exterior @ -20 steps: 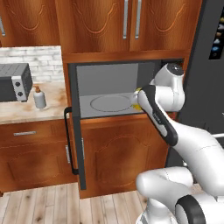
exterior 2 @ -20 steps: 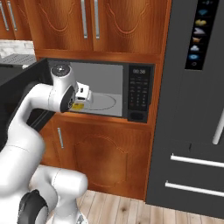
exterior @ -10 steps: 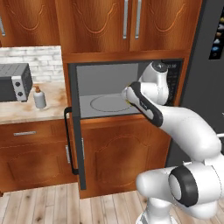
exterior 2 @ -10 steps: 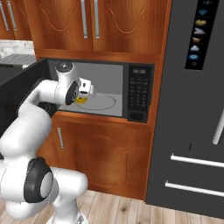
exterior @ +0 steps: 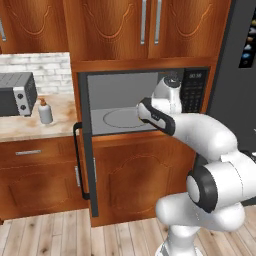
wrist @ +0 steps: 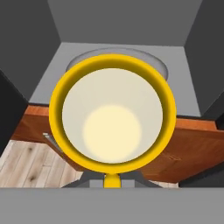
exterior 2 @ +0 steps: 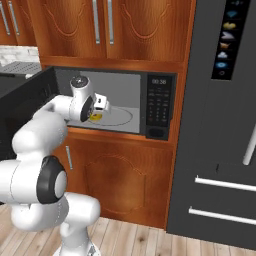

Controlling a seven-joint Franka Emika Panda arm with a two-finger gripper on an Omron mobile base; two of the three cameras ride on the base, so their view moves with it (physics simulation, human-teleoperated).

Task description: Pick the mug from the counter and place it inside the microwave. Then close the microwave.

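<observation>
the mug [wrist: 112,114] is seen from above in the hand view, its yellow rim and pale inside turned toward the camera, with its handle at the bottom edge. it is carried at the end of the arm, and in the right base view a small patch of yellow [exterior 2: 95,117] shows just below the gripper [exterior 2: 98,111], at the front opening of the microwave [exterior 2: 159,102]. how far the jaws are spread cannot be told, since the fingertips are hidden by the mug; the mug appears to be held by them.

beyond the mug the grey inside of the microwave and the round turntable [wrist: 153,59] are seen, with the wood cabinet front below. in the left base view the gripper [exterior: 140,114] is placed at the front right of the microwave [exterior: 120,95] opening, over the edge of the turntable [exterior: 120,118]. the door [exterior: 86,165] is swung fully open to the left, with its black handle [exterior: 77,160] facing outward.

on the counter [exterior: 25,125], well apart from the microwave, a white bottle [exterior: 45,111] is stood beside a grey toaster oven [exterior: 17,93].
</observation>
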